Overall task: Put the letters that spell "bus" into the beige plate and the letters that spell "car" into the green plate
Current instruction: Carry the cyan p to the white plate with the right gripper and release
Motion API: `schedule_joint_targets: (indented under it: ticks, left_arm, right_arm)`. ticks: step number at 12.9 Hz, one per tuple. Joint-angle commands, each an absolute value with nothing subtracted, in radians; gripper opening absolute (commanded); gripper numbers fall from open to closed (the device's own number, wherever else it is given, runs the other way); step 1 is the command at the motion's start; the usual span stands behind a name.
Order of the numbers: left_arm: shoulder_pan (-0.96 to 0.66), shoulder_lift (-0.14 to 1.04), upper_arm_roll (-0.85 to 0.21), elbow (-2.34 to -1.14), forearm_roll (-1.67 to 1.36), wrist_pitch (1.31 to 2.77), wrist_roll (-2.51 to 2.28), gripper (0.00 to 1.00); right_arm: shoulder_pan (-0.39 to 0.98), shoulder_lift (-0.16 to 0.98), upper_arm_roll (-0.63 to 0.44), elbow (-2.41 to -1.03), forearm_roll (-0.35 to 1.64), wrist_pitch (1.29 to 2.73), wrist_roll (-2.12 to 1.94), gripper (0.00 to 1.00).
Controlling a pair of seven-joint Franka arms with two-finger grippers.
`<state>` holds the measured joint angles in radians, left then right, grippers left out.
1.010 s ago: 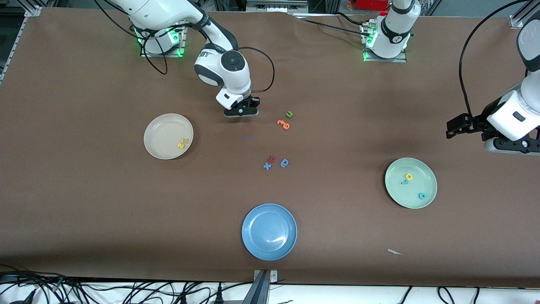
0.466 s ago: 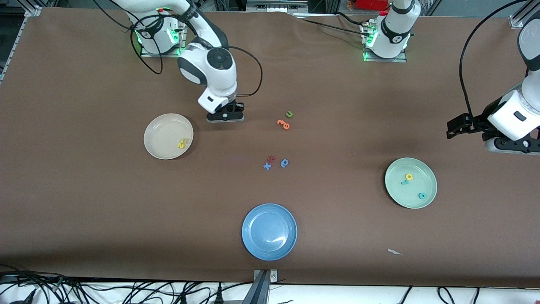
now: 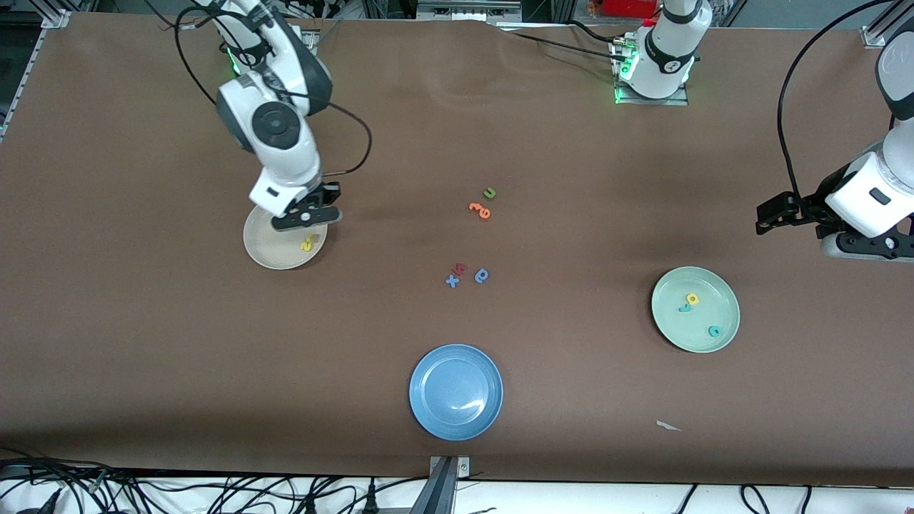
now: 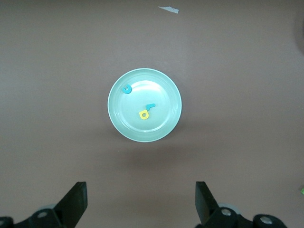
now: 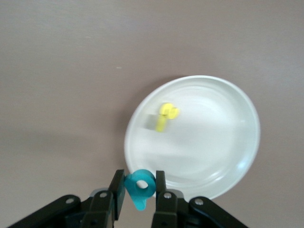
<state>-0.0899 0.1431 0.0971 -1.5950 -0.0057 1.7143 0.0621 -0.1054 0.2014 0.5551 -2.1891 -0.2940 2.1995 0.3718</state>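
Right wrist view shows you the right gripper (image 5: 138, 190) clamped on the teal b (image 5: 140, 186), loop up and stem down, hanging at the rim of the beige plate (image 5: 228, 156), whose middle and two yellow letters (image 5: 165, 115) lie ahead of the fingers. Your left gripper (image 4: 140, 209) waits wide open and empty above the green plate (image 4: 166, 126), which holds c, r and a. No brand or label reads anywhere you can see

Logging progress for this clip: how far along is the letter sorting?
Done: teal c, teal r and yellow a lie in the green plate; two yellow letters in the beige plate. In hand: right gripper holds the teal b at that plate's rim. Left: release it. Left gripper waits open.
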Motion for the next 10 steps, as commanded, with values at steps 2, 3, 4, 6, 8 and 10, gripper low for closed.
schedule_joint_targets:
  ticks: [2,3,4,6,8,10]
  left_arm:
    - [-0.091,0.155,0.1,-1.565,-0.028,1.695,0.077,1.0]
    - [-0.091,0.155,0.1,-1.565,-0.028,1.694,0.077,1.0]
    - [-0.091,0.155,0.1,-1.565,-0.029,1.695,0.077,1.0]
    - [-0.091,0.155,0.1,-1.565,-0.029,1.694,0.077,1.0]
    - [-0.091,0.155,0.1,-1.565,-0.028,1.695,0.077,1.0]
    - [-0.091,0.155,0.1,-1.565,-0.028,1.695,0.077,1.0]
  right_arm:
    - [-0.146,0.186,0.561,-2.217,-0.265,2.189,0.301,0.26]
    - [-0.147,0.189,0.561,-2.217,-0.265,2.189,0.304,0.32]
    - [-0.147,0.189,0.561,-2.217,-0.265,2.191,0.304,0.35]
    - [-0.147,0.189,0.561,-2.215,-0.265,2.191,0.304,0.46]
    - [-0.147,0.189,0.561,-2.214,-0.264,2.191,0.305,0.58]
    - [-0.147,0.189,0.561,-2.212,-0.264,2.191,0.31,0.67]
